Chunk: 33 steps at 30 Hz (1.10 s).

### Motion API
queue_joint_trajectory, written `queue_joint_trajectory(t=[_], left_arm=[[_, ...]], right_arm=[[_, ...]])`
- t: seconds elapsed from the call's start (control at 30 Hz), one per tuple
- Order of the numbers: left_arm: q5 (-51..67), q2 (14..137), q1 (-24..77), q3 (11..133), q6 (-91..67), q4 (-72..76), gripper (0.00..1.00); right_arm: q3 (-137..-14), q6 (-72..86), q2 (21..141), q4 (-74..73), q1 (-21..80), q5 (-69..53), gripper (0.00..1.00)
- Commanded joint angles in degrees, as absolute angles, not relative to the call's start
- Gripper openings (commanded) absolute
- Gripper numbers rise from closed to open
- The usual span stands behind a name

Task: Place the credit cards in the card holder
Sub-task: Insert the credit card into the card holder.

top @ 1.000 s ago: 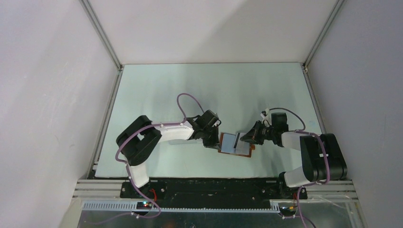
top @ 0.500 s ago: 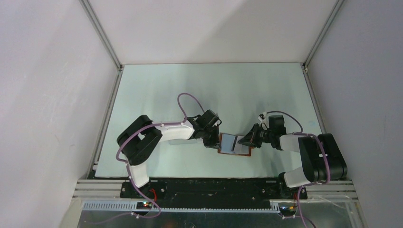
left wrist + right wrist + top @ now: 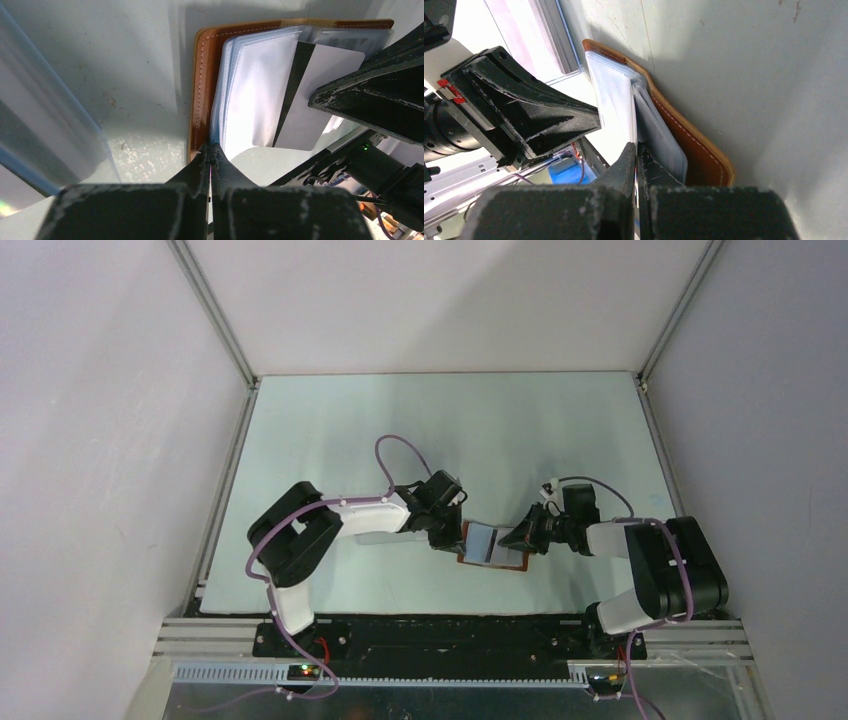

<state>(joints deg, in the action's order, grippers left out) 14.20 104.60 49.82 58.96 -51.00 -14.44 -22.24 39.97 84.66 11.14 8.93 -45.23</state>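
Note:
The tan-brown card holder (image 3: 492, 560) lies open on the table between my two grippers. My left gripper (image 3: 452, 533) is shut on the edge of its pale inner pockets (image 3: 260, 85), beside the brown cover (image 3: 200, 100). My right gripper (image 3: 518, 537) is shut on a pale credit card with a dark stripe (image 3: 312, 95). The card's far end lies among the pocket sleeves. In the right wrist view the card (image 3: 633, 110) shows edge-on between my closed fingers (image 3: 624, 165), with the brown cover (image 3: 696, 147) to its right. No other cards show.
The left gripper's black fingers (image 3: 534, 117) sit close to the left of the card in the right wrist view. A black beam (image 3: 450, 625) runs along the table's near edge just below the card holder. Grey walls enclose the pale table (image 3: 450, 430).
My right gripper has moved a little left toward the card holder, carrying the card further in among the pockets. The card holder has shifted slightly left. The left gripper has barely moved.

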Motion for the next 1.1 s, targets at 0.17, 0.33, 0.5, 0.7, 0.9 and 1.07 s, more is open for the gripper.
queue_joint_trajectory(t=[0.17, 0.33, 0.5, 0.7, 0.9, 1.07], left_arm=[[13.33, 108.32, 49.92, 59.34, -48.34, -15.91, 0.0], [13.21, 108.5, 50.0, 59.81, -47.77, -16.76, 0.0], [13.27, 108.74, 49.97, 60.73, -47.38, -17.65, 0.0], [13.35, 108.15, 49.92, 60.79, -47.27, -18.13, 0.0], [13.58, 106.57, 49.99, 61.04, -48.42, -18.31, 0.0], [13.97, 105.62, 50.01, 61.57, -49.0, -18.41, 0.0]], right_arm=[[-27.08, 34.68, 92.24, 4.28, 10.0, -48.61, 0.0], [-28.9, 33.95, 93.55, 3.57, 10.62, -48.29, 0.0], [-30.67, 33.77, 94.21, 2.09, 13.14, -46.74, 0.0], [-31.77, 34.01, 93.92, 0.77, 15.9, -43.88, 0.03], [-34.19, 31.26, 89.59, -7.93, 16.8, -39.24, 0.27], [-39.2, 28.33, 86.86, -17.73, 17.99, -34.81, 0.51]])
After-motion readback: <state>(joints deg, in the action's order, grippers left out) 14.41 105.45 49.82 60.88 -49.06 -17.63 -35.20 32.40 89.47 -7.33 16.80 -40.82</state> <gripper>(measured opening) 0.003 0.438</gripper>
